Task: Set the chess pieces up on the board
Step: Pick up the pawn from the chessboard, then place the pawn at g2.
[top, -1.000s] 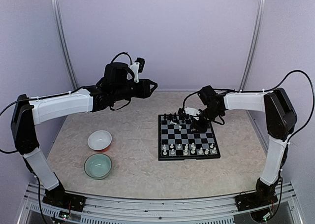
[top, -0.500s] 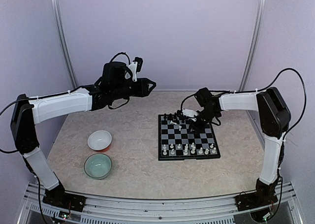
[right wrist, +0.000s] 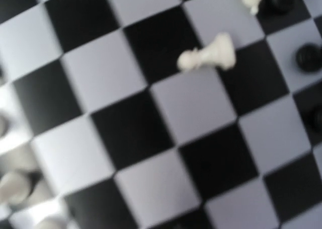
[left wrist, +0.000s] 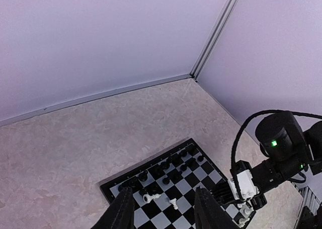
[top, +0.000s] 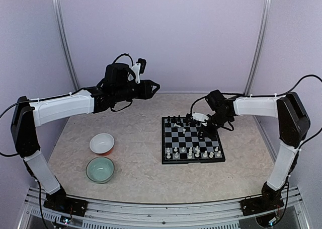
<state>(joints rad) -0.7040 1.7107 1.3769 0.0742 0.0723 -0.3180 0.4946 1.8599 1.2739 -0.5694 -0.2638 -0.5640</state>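
Claw on right (top: 202, 134) — low over board (top: 192, 161)

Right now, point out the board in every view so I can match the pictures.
Top external: the board lies right of centre on the table.
Left wrist: bottom centre, cut off by the lower edge.
Right wrist: its squares fill the whole frame.
Shared landmark: the black chess pieces grouped at one side of the board.

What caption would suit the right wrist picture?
A white chess piece lies tipped over on the board, seen close up.
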